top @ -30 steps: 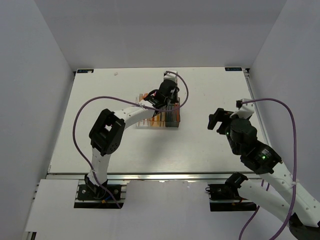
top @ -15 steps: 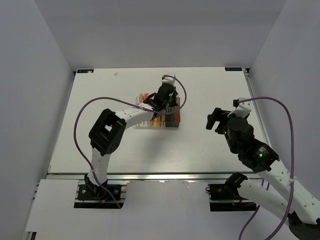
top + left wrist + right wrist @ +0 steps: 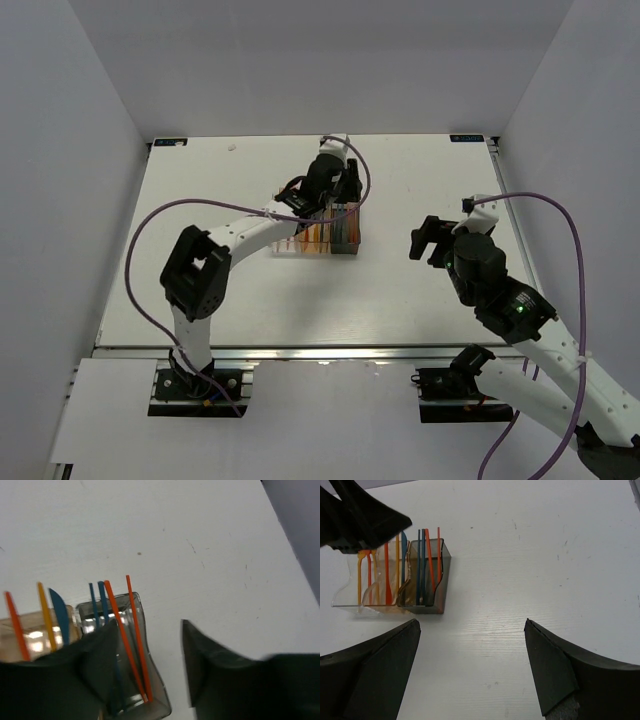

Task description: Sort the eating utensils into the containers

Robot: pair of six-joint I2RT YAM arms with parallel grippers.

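The left gripper [image 3: 149, 630] is part-way open and holds nothing. In its wrist view its two dark fingers fill the bottom of the frame, with white table [image 3: 210, 540] showing between them. It hangs directly over the dark smoky bin [image 3: 156, 702] at lower centre. The lower-left finger overlaps the bin's near side, but whether it touches the rim cannot be told.

Two orange utensils [image 3: 135, 625] lean inside that bin, their thin handles pointing to the upper left, beside two blue utensils [image 3: 93, 600]. The tan bin [image 3: 30, 635] touches it at the left edge and holds more orange handles and a blue blade.

In the right wrist view the three bins stand in a row in the upper left, with the clear bin [image 3: 347, 597] furthest left. The right gripper [image 3: 471, 625] is wide open and empty, well apart from the bins, above bare table.

This looks like the release step, with a utensil dropped into the dark bin. No loose utensil shows on the table from above, so the sorting may be close to finished. The next move calls for lifting the left gripper straight up so that its fingers clear the upright handles without tipping the bin.
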